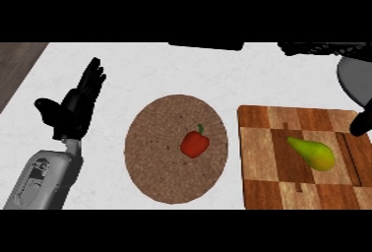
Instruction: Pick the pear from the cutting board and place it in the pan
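A green-yellow pear [314, 153] lies on the checkered wooden cutting board [265, 187] at the right. The grey pan [353, 81] sits beyond the board at the far right, cut by the view's edge. Only a black part of my right hand [361, 120] shows at the right edge, above the board's far right corner and up-right of the pear, apart from it. My left hand [76, 106] rests open at the left, fingers up, holding nothing.
A round brown mat [156, 167] lies in the middle with a red bell pepper [195, 143] on it. Dark objects [320, 47] line the counter's far edge. A dark wooden strip [18, 64] borders the white counter at the far left.
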Controlling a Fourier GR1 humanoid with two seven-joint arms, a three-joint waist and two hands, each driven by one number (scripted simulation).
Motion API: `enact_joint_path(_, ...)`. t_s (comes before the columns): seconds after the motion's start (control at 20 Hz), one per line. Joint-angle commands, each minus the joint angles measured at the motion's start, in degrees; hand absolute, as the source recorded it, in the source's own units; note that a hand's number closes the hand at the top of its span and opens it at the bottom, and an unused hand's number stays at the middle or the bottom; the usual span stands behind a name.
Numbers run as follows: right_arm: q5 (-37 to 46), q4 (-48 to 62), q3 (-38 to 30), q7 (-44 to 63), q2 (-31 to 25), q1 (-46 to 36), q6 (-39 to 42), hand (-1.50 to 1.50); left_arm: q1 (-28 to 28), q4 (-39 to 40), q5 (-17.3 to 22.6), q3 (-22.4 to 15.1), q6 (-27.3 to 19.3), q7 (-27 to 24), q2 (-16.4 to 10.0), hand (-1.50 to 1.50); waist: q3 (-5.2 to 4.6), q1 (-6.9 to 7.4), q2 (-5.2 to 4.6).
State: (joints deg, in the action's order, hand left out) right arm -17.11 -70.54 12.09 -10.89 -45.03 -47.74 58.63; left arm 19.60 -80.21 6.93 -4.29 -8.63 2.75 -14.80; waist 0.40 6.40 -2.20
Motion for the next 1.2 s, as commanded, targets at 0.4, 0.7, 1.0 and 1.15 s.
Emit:
enact_joint_path(0.4, 2.70, -3.12, 5.00, -11.50, -2.44, 1.46, 14.95, -1.50, -2.12, -0.56, 0.46, 1.91, 0.10, -0.18, -1.30, 0.00, 0.02, -2.64, 0.65)
enact_joint_path(0.7, 8.34, -2.06, 8.30, -13.39, -0.60, 1.89, 10.55, -1.50, -2.08, 0.43, -0.11, 1.31, 0.00, -0.68, -0.36, 0.00, -0.05, -2.51, 0.53)
enact_joint_path(1.0, 17.31, -1.01, 13.83, -17.11, -0.51, 1.64, 5.45, -1.50, -2.72, -0.75, -0.29, 1.04, -0.21, -1.00, 0.21, 0.00, -0.06, -1.78, 0.38)
enact_joint_path(1.15, 18.98, -1.33, 16.86, -19.81, -0.95, 2.03, 3.79, -1.50, -2.27, -1.70, 0.18, 1.93, 0.74, -0.12, -1.43, 0.00, -0.02, -1.36, 0.40)
